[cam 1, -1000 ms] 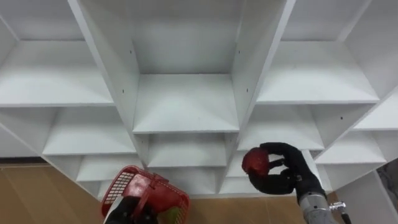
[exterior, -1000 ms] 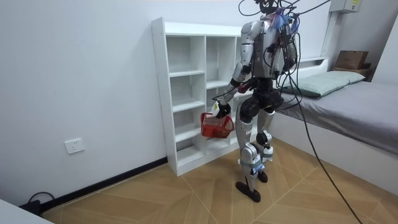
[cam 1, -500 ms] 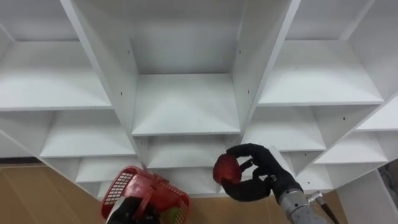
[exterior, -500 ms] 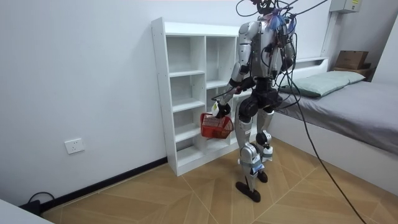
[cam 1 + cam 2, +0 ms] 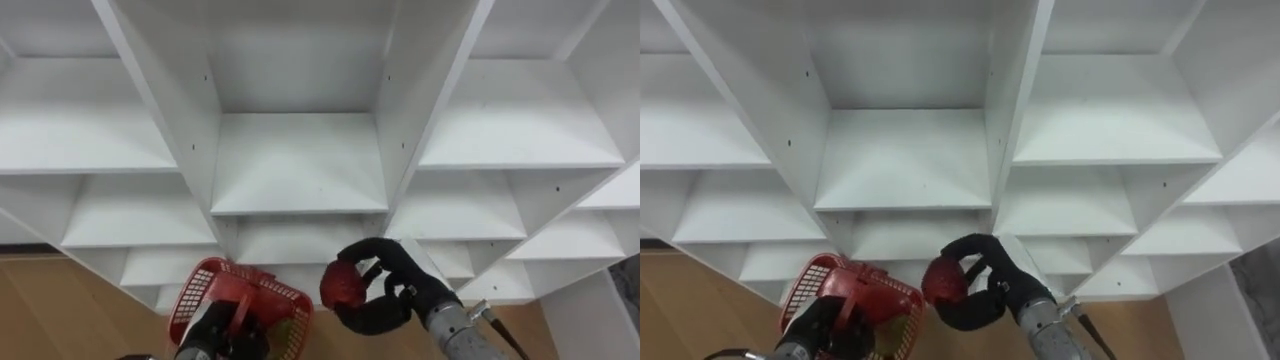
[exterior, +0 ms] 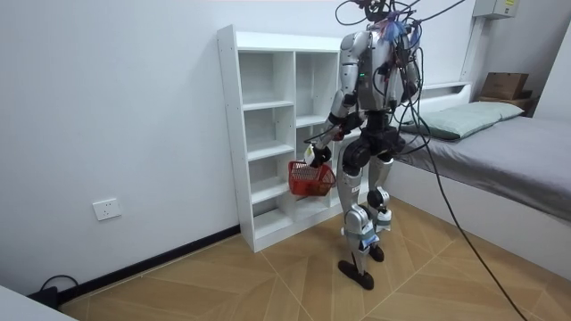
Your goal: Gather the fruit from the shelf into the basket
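Your black right hand (image 5: 392, 303) is wrapped round a round dark-red smooth-skinned fruit (image 5: 340, 288), fingers over the top and thumb underneath. The fruit is in the air in front of the lower shelves of the white open-shelved closet (image 5: 295, 160), just beside the red plastic lattice basket (image 5: 192, 300) on its right and about level with the rim, not over the opening yet. Your left hand (image 5: 210, 332) is closed on the basket's red handle, so the basket hangs from it low at the robot's left front. In the room view the robot stands upright facing the closet, basket (image 6: 308, 181) at thigh height close to the shelves. Can't tell what already lies inside the basket. Handling guess: the fruit looks firm and light, but the skin is likely slick against the hard fingers and it would bruise or roll off if dropped — keep the grip round its widest part, thumb opposite the fingers, no harder squeeze needed. The basket looks light and will probably swing on its handle, so carry the fruit over the opening and set it down low inside, not release from height.
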